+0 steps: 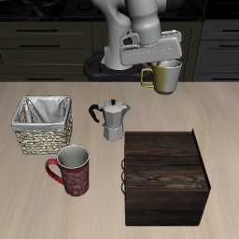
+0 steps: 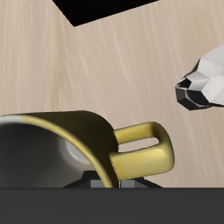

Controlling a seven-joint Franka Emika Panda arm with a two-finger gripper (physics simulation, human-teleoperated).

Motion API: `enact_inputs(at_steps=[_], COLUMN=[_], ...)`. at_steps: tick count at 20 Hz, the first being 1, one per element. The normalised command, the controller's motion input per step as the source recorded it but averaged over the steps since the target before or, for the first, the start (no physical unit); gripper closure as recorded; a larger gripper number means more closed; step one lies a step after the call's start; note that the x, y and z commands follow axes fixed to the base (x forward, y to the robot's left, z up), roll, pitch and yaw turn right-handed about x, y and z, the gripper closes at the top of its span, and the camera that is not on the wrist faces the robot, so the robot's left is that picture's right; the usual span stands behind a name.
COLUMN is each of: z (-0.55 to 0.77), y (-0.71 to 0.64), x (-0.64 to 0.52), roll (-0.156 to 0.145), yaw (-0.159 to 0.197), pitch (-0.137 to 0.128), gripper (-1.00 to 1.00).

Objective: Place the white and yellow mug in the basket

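One mug is in the air: the gripper (image 1: 161,63) is closed on the white and yellow mug (image 1: 165,77), high over the desk's (image 1: 168,107) back; carry it level, clearing the moka pot (image 1: 112,119), before lowering into the basket (image 1: 42,124)

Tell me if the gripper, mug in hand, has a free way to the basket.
Probably yes: the gripper holds the white and yellow mug lifted over the desk's back, and the basket is open-topped with nothing inside.

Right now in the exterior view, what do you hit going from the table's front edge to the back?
Dark wooden box → red patterned mug → basket → moka pot → white and yellow mug, lifted in the tool.
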Motion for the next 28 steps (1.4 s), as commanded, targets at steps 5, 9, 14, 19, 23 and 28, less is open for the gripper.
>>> enact_inputs(at_steps=[5,9,14,19,23,28], z=[0.43,0.26,0.06,0.4,0.39,0.38], y=[-0.14,-0.05,-0.19,-0.74,-0.73,-0.99], x=[0.01,-0.02,0.15,0.19,0.14,0.26], roll=[0.022,-0.006,0.015,-0.025,-0.073,-0.054], yaw=[0.019,0.049,0.045,0.076,0.05,-0.006], pitch=[-0.018,-0.031,0.073,0.014,-0.046,-0.007], gripper=[1.0,1.0,1.0,1.0,1.0,1.0])
